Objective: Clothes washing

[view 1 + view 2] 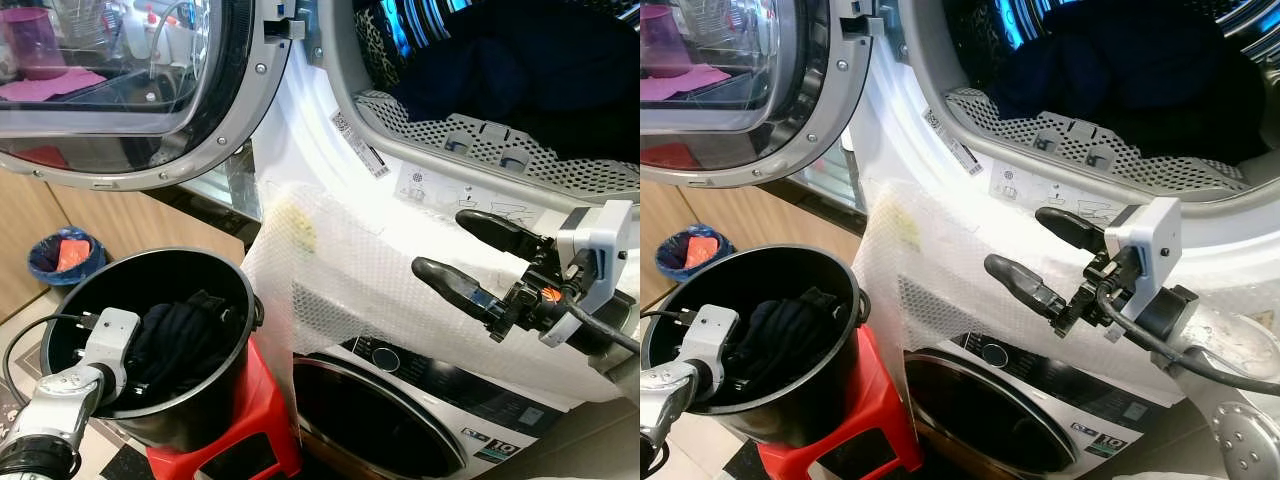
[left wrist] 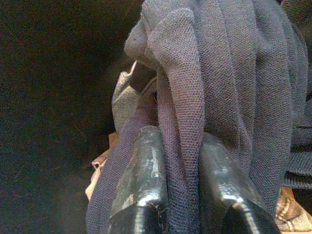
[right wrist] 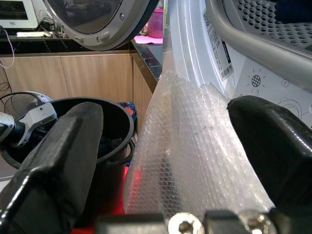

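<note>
A black bucket (image 1: 243,300) stands on a red stool (image 1: 258,415) below the open drum (image 1: 470,125) of the upper machine. Dark clothes (image 1: 185,335) lie in the bucket. My left gripper (image 2: 178,141) reaches down into it and is shut on a fold of a dark grey knit garment (image 2: 219,73). More dark laundry (image 1: 520,60) lies inside the drum. In front of the drum's lower rim my right gripper (image 1: 440,242) hangs in the air, open, with nothing between its fingers.
A sheet of bubble wrap (image 1: 340,290) hangs over the machine's front, just behind the right gripper. The round glass door (image 1: 130,90) is swung open at the upper left. A second machine's door (image 1: 370,420) is below. A blue bin (image 1: 65,255) stands by wooden cabinets.
</note>
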Robot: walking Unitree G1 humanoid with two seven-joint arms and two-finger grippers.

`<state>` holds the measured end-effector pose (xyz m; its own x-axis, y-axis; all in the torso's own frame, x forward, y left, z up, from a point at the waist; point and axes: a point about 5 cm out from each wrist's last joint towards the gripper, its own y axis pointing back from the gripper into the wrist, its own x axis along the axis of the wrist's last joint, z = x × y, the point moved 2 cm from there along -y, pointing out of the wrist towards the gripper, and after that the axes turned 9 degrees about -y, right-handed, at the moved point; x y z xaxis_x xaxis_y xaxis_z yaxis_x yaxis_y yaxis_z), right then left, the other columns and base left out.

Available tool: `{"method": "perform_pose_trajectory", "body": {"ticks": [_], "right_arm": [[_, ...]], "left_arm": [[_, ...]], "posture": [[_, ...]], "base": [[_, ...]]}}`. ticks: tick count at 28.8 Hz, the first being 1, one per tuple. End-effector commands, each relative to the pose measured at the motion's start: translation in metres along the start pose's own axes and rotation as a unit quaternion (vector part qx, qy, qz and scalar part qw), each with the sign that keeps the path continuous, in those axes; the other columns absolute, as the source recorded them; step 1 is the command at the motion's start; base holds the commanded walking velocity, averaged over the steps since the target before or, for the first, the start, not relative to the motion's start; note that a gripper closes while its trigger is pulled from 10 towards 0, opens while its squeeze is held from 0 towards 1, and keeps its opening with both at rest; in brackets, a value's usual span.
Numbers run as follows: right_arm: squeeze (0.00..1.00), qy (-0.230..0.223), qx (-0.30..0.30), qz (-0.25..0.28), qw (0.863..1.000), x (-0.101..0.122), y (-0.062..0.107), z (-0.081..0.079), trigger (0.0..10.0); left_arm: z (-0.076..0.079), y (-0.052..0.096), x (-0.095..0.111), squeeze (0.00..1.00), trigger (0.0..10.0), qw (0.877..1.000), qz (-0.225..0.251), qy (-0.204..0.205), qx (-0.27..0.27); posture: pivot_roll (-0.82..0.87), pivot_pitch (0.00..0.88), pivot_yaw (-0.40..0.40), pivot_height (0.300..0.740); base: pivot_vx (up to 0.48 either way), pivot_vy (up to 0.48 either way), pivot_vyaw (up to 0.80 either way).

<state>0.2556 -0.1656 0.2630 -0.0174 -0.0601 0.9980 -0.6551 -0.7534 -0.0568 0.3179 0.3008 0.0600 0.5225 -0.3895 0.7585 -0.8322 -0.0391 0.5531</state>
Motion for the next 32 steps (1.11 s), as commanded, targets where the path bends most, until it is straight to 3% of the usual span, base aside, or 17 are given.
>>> {"method": "perform_pose_trajectory", "body": {"ticks": [1,2,4,15,20,21,22,28,29,30,32], "right_arm": [[0.00,0.006,-0.002,0.000,1.000,0.003,0.002,0.001,10.0],[0.00,0.006,-0.002,0.000,1.000,0.003,0.002,0.001,10.0],[0.00,0.012,0.010,0.008,1.000,0.007,-0.005,0.006,10.0],[0.00,0.008,0.025,-0.001,1.000,0.005,-0.004,0.004,10.0],[0.00,0.007,0.031,-0.003,0.999,0.005,-0.004,0.005,10.0],[0.00,0.007,0.032,-0.003,0.999,0.004,-0.004,0.005,10.0],[0.00,0.007,0.033,-0.003,0.999,0.004,-0.004,0.005,10.0],[0.00,0.005,0.035,-0.004,0.999,0.002,-0.003,0.007,10.0],[0.00,0.005,0.035,-0.004,0.999,0.002,-0.003,0.007,10.0],[0.00,0.003,0.033,-0.004,0.999,0.001,-0.003,0.008,10.0],[0.00,0.002,0.033,-0.004,0.999,0.000,-0.004,0.008,10.0]], "left_arm": [[-0.003,0.003,-0.003,0.00,0.0,1.000,-0.009,-0.012,0.000],[-0.003,0.003,-0.003,0.00,0.0,1.000,-0.009,-0.012,0.000],[-0.004,0.019,0.025,0.00,0.0,0.999,0.048,-0.025,-0.006],[0.008,0.028,0.037,0.00,0.0,0.996,0.076,-0.041,-0.028],[0.021,0.052,0.064,0.00,0.2,0.985,0.121,-0.088,-0.082],[0.021,0.054,0.068,0.00,3.9,0.984,0.127,-0.092,-0.084],[0.021,0.057,0.073,0.00,10.0,0.982,0.133,-0.099,-0.087],[0.004,0.085,0.117,0.00,10.0,0.969,0.203,-0.109,-0.084],[0.004,0.085,0.117,0.00,10.0,0.969,0.203,-0.109,-0.084],[-0.001,0.096,0.129,0.00,10.0,0.964,0.226,-0.107,-0.088],[-0.006,0.104,0.137,0.00,10.0,0.960,0.241,-0.110,-0.087]], "posture": [[-0.06,0.171,-0.090,0.740],[-0.06,0.171,-0.090,0.740],[-0.04,0.129,-0.106,0.740],[-0.05,0.119,-0.110,0.740],[-0.04,0.110,-0.109,0.740],[-0.04,0.109,-0.109,0.740],[-0.04,0.107,-0.108,0.740],[-0.04,0.102,-0.106,0.740],[-0.04,0.102,-0.106,0.740],[-0.04,0.099,-0.106,0.740],[-0.04,0.099,-0.106,0.740]], "base": [[0.000,0.000,0.00],[0.000,0.000,0.00],[0.000,0.000,0.00],[0.000,0.000,0.00],[0.000,0.000,0.00],[0.000,0.000,0.00],[0.000,0.000,0.00],[0.000,0.000,0.00],[0.000,0.000,0.00],[0.000,0.000,0.00],[0.000,0.000,0.00]]}}
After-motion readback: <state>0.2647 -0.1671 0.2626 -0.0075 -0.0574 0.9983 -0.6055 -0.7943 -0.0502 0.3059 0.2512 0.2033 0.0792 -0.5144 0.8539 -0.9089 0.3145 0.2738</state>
